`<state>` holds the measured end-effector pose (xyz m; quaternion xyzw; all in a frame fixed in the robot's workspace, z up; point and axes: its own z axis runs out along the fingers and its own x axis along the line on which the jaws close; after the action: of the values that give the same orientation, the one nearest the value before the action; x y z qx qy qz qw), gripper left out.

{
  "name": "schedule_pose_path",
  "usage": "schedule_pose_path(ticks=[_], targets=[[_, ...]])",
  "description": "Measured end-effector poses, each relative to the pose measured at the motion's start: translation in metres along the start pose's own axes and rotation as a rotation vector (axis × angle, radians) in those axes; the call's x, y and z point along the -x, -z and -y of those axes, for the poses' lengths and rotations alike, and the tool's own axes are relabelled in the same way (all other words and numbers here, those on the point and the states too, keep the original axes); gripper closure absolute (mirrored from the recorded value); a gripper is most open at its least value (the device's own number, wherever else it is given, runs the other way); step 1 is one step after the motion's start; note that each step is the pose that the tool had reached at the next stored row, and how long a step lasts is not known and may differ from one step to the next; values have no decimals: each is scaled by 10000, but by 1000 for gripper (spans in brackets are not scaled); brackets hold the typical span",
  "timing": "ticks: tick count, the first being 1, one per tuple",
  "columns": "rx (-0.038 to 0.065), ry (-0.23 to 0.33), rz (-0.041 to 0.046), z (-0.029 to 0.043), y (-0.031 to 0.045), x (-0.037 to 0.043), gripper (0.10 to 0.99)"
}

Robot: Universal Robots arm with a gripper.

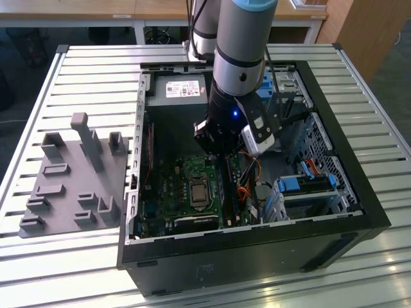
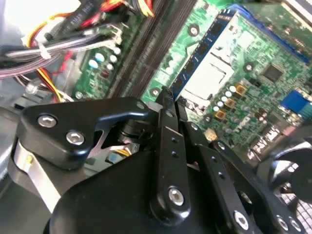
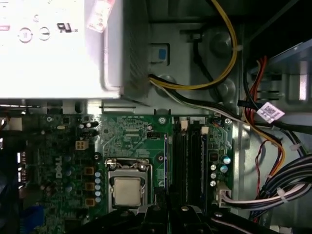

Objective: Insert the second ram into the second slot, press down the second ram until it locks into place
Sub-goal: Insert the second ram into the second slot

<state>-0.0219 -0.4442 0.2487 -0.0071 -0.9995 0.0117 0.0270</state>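
The second ram (image 3: pixel 165 161) is a thin blue board seen edge-on, standing in the slot right beside the processor socket (image 3: pixel 127 187). Two dark slots (image 3: pixel 189 161) run parallel to it on its other side. In the second wrist view the ram (image 2: pixel 202 51) runs away from my black fingers (image 2: pixel 168 126). My gripper (image 2: pixel 166 96) is shut with nothing between its fingers, its tip at the ram's near end; I cannot tell whether it touches. In the exterior view the gripper (image 1: pixel 221 153) hangs low inside the open computer case (image 1: pixel 359 192), over the motherboard (image 1: pixel 167 192).
The power supply (image 1: pixel 180 90) sits at the case's far end. Bundled cables (image 3: pixel 273 190) and a drive cage (image 1: pixel 308 189) crowd the side beyond the slots. A grey holder block (image 1: pixel 70 179) stands on the slatted table (image 1: pixel 83 77) at the exterior view's left.
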Motion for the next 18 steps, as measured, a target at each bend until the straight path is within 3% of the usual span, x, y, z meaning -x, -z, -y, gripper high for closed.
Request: schedule_pose_path(ticks=[10,18], targets=[[-3,2,-1,8,-90,40,949],[3,10,0,22,-106,75,949]])
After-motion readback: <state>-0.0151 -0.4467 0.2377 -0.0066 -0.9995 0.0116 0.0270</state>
